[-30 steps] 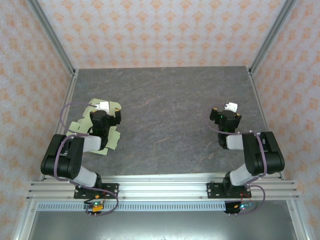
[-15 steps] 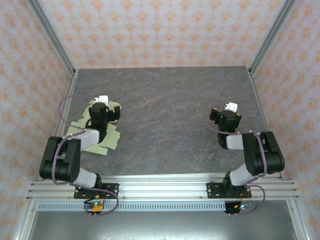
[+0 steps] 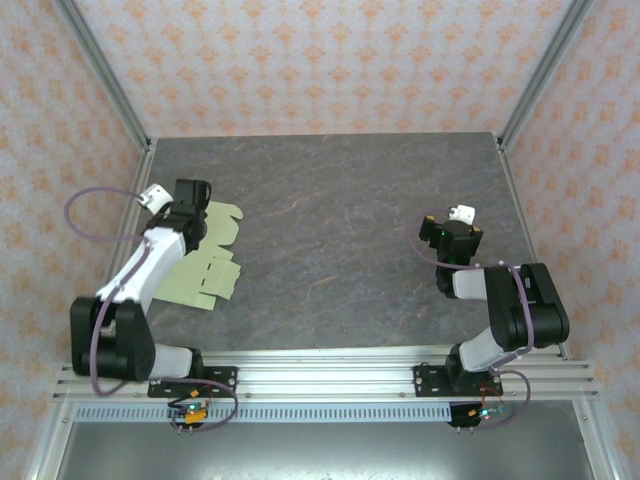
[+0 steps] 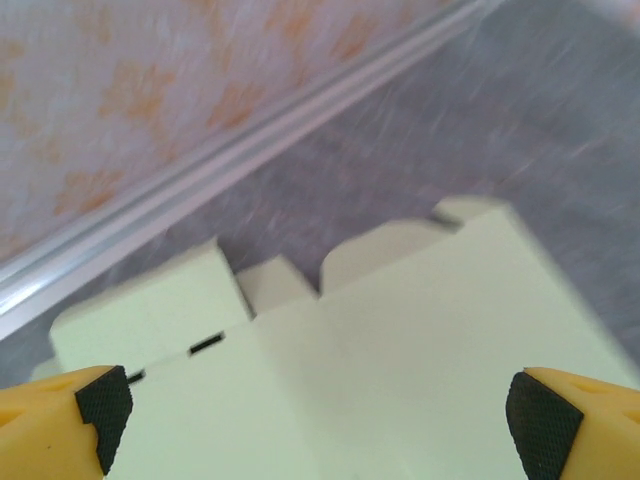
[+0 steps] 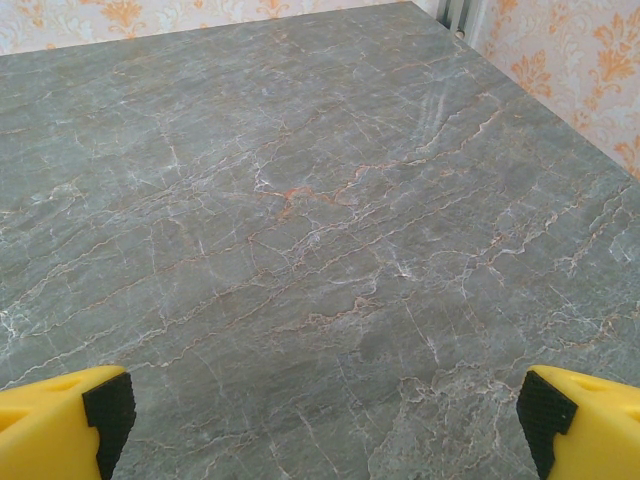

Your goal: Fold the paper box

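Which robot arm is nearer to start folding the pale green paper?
Left. The left end effector, open, hangs over the flat paper box; the right end effector, also open, sits far off over bare table.

The left gripper swings away from over the paper box toward the tabletop's left edge, leaving the sheet's far scalloped tabs uncovered.

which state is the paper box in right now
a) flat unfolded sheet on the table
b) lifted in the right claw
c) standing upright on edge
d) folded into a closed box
a: the paper box lies spread flat on the table, its scalloped flaps still open.
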### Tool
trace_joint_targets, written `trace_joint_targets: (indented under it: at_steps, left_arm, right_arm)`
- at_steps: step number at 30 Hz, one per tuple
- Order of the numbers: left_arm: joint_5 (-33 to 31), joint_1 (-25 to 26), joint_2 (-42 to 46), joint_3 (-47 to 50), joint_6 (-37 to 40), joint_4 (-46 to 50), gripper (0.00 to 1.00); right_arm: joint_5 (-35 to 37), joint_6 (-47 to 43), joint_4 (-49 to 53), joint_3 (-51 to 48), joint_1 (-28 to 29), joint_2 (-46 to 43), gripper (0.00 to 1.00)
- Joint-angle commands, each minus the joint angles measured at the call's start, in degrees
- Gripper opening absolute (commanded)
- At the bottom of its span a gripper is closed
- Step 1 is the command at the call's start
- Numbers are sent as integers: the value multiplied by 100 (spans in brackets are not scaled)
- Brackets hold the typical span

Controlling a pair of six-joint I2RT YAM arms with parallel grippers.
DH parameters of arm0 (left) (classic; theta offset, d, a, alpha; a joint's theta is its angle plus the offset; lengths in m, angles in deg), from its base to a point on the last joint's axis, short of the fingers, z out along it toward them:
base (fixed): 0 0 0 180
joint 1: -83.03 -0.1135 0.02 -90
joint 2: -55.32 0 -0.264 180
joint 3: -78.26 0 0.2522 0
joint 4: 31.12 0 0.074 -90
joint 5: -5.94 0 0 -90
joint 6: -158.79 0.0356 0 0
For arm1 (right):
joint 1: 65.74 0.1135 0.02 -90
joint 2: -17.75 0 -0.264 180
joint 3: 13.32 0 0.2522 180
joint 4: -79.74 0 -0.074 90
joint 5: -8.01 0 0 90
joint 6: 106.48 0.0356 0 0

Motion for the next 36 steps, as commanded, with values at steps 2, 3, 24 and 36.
trace_joint_targets:
  at_steps: [2,3,24,36]
  left_arm:
    - [571,-191,-903,-428,-447,918,100]
    - [882,-240,-995,-373,-463,740,100]
    - [3393,2844,-1093,903,-2338,-1772,100]
    - [2665,4379,-868,-668,-1457,-1076,100]
  right_arm:
    - [-71,74,-40,55,-47,-39,99]
    - [-70,78,-38,55,-47,-36,99]
    - [-67,76,-29,68,-47,-39,99]
    - [-74,89,-10,79,-47,-34,99]
